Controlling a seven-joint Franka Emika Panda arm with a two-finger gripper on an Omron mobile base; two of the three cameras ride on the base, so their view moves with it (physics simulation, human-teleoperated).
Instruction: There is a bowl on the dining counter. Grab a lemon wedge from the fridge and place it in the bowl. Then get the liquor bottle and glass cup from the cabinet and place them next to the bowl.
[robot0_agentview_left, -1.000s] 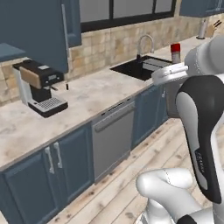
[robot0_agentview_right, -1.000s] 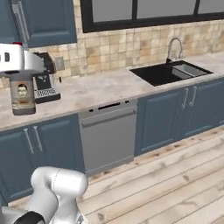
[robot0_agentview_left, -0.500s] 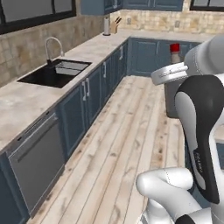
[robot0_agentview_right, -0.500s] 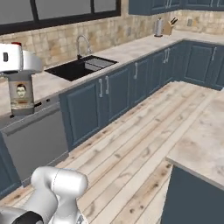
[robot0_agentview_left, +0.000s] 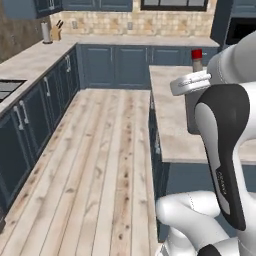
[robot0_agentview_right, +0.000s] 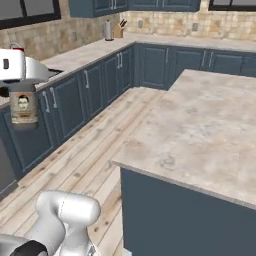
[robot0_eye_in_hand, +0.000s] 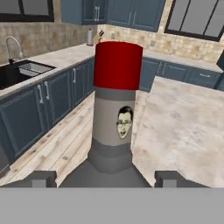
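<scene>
Blue kitchen with dining counter (robot0_agentview_right: 210, 125) ahead, gripper (robot0_eye_in_hand: 105, 178) clamped around upright liquor bottle (robot0_eye_in_hand: 114, 122)

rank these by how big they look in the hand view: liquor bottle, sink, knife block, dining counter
1. liquor bottle, held right at the camera, so nearness inflates it
2. dining counter
3. sink
4. knife block, tiny and far off

The top two cover similar areas; their order is unsure.
</scene>
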